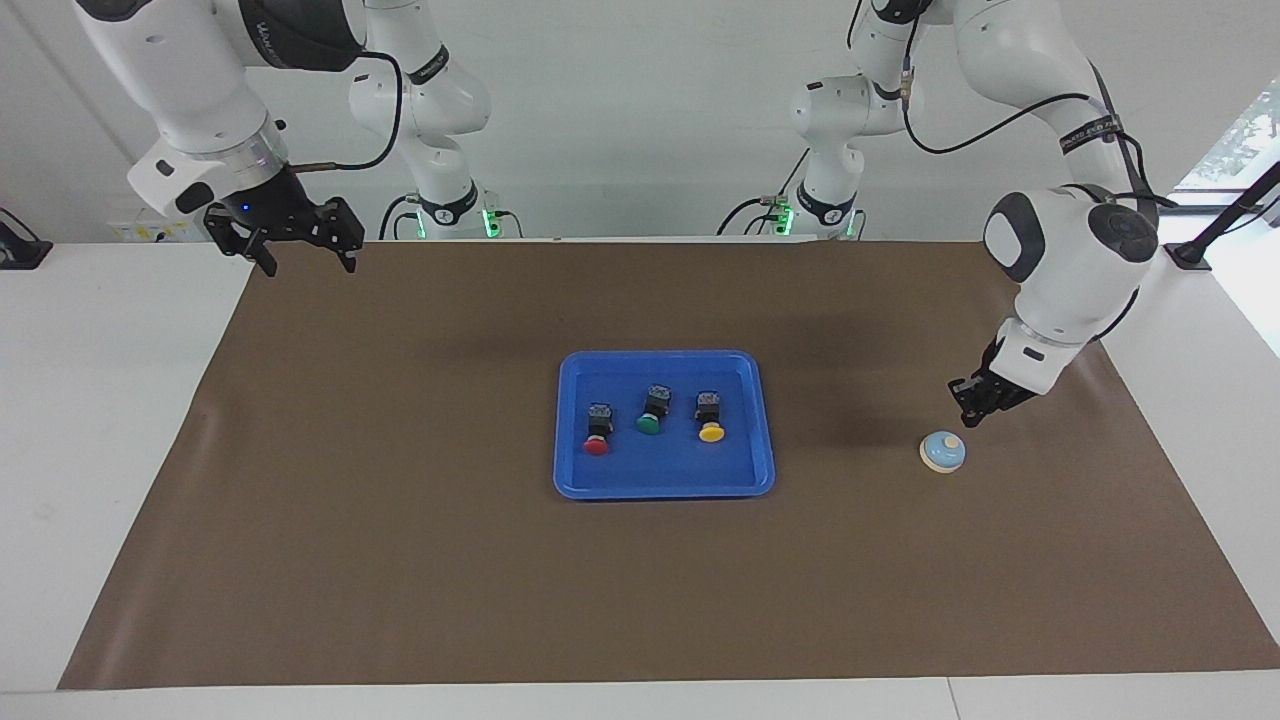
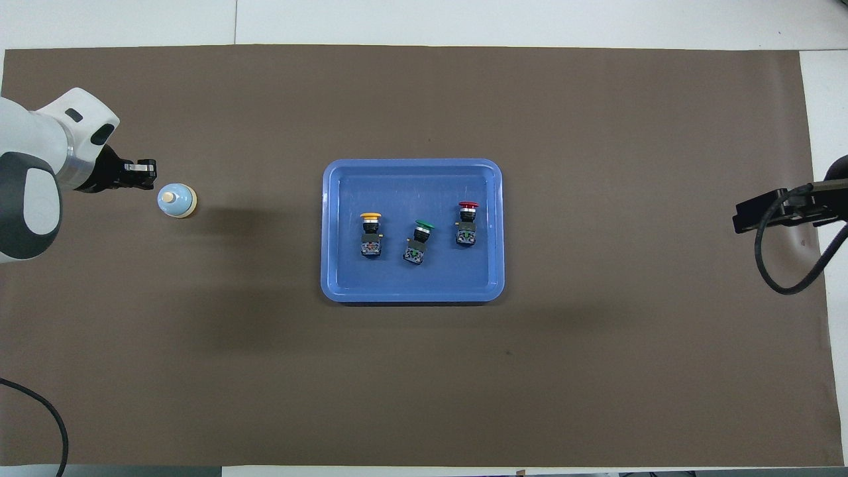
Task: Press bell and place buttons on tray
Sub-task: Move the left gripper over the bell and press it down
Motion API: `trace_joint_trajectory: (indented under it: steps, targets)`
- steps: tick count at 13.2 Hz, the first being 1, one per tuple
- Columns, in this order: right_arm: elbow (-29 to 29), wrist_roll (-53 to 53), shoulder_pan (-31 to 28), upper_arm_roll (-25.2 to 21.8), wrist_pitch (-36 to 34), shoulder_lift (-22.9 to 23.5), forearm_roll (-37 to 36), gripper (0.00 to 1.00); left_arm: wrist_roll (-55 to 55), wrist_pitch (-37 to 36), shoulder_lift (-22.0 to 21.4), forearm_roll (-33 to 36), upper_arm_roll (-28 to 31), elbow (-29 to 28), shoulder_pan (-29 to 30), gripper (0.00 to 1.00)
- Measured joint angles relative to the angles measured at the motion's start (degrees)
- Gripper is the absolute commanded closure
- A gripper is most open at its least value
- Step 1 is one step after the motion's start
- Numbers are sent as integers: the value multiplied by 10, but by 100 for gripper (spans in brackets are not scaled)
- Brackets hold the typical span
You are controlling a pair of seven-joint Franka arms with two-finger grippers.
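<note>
The light-blue bell [image 1: 942, 452] [image 2: 177, 200] stands on the brown mat toward the left arm's end. My left gripper [image 1: 964, 418] [image 2: 150, 175] hangs shut and empty just above it, with a small gap between them. The blue tray [image 1: 668, 482] [image 2: 344, 291] lies mid-table. In it lie the three buttons: red [image 1: 597, 434] [image 2: 466, 224], green [image 1: 650, 412] [image 2: 417, 242] and yellow [image 1: 710, 420] [image 2: 371, 233]. My right gripper [image 1: 308, 264] [image 2: 739, 221] waits open over the mat at its own end.
A brown mat [image 1: 400, 560] covers most of the white table [image 1: 100, 400]. A black cable [image 2: 788, 265] loops below the right wrist. Apart from the tray and the bell, nothing stands on the mat.
</note>
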Motion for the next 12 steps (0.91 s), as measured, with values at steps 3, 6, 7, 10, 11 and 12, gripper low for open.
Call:
trace_joint_trajectory:
  steps: [3, 6, 7, 10, 11, 12]
  targets:
    - [0, 0, 0, 0, 0, 0, 0, 0, 1, 9, 8, 0, 1, -2, 4, 100]
    - [0, 0, 0, 0, 0, 0, 0, 0, 1, 48, 14, 0, 1, -24, 4, 100]
    - [0, 0, 0, 0, 0, 0, 0, 0, 1, 64, 20, 0, 0, -33, 4, 100]
    - [0, 0, 0, 0, 0, 0, 0, 0, 1, 87, 35, 0, 0, -46, 4, 100]
    - [0, 0, 0, 0, 0, 0, 0, 0, 1, 91, 38, 0, 0, -49, 4, 100]
    - [0, 0, 0, 0, 0, 0, 0, 0, 1, 100, 37, 0, 0, -52, 4, 100]
